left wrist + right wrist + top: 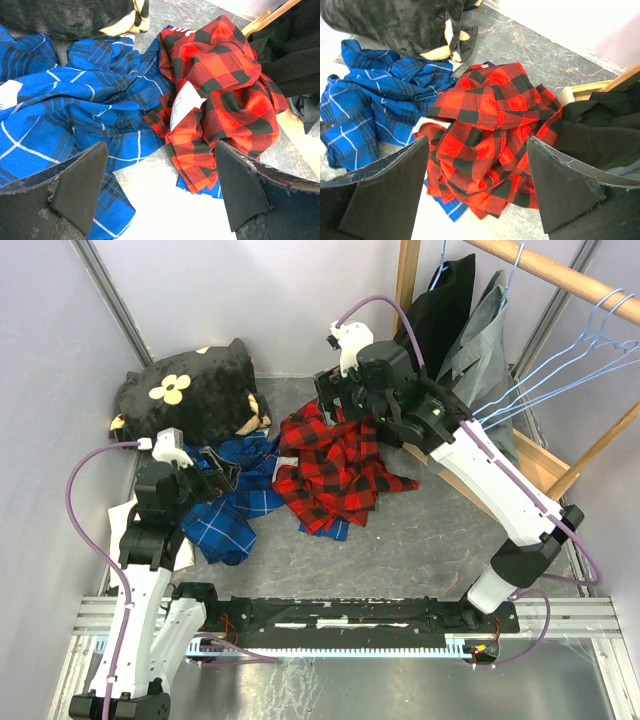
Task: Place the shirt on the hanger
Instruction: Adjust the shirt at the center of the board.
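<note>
right wrist view shows the right claw [477,140] with its jaws standing wide apart and nothing between them. it hangs just above the shirt [485,130] and does not hold it. the left claw [161,145] is also wide open and empty, above the blue plaid shirt [75,100] near the left edge of the desk [440,530].

the shirt lies as a crumpled heap about the middle of the desk, a little toward the far edge, and its left side touches the blue plaid shirt. behind both, in the far left corner, sits a black plush thing [190,390].

the hanger [590,340] hangs with others like it on a wooden rod [560,275] over the far right corner, well apart from the shirt.

i judge that the task is at its beginning. no hanger is taken down and no part of the shirt is on one. what is left is to lift the shirt, to bring a hanger and to put the shoulders over it.

the heap has no clear long axis. in the top view it is a bit longer from the far edge to the near edge, with one loose flap toward the right edge. i cannot tell where the collar points.
</note>
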`<state>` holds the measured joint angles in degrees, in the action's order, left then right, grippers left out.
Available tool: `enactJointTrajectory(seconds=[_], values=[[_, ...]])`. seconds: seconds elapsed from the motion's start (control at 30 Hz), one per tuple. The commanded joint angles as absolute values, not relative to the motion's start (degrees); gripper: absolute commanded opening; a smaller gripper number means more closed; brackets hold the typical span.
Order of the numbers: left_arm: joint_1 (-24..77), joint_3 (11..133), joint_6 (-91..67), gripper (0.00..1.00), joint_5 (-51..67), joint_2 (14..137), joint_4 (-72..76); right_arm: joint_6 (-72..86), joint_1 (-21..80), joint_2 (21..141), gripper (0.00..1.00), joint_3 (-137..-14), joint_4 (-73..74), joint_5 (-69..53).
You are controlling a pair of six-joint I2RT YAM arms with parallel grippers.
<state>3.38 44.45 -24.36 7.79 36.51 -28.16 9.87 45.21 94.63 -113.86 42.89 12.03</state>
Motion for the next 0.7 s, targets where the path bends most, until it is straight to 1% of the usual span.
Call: enactJointTrajectory(seconds=[0.0, 0.1, 0.23, 0.37, 0.43, 0.6, 0.67], values=[[3.4, 44.7, -23.0, 0.93, 8.9, 36.5, -25.7, 3.9, 45.0, 90.6, 0.87, -115.9, 49.8, 9.0], [3.4, 44.5, -22.6, 0.93, 10.5, 36.6, -25.0, -0.4, 45.0, 90.5, 0.90, -114.6, 54.7, 8.5], [3.4, 45.0, -21.4, 0.93, 15.6, 38.2, -24.4, -6.4, 44.9, 89.1, 0.92, -109.3, 57.5, 5.7], [3.9, 44.4, -22.5, 0.92, 19.0, 40.9, -22.7, -10.5, 44.9, 88.4, 0.92, -101.3, 51.9, 0.8], [4.9, 43.5, -23.5, 0.91, 18.8, 41.5, -21.3, -13.4, 44.9, 89.3, 0.93, -98.4, 48.0, -2.5], [6.0, 42.6, -23.0, 0.90, 16.9, 41.5, -21.8, -17.5, 44.9, 94.9, 0.92, -97.8, 37.5, -4.5], [6.0, 42.5, -22.6, 0.90, 16.6, 40.9, -22.9, -21.2, 44.6, 97.1, 0.91, -98.7, 35.2, -9.0]])
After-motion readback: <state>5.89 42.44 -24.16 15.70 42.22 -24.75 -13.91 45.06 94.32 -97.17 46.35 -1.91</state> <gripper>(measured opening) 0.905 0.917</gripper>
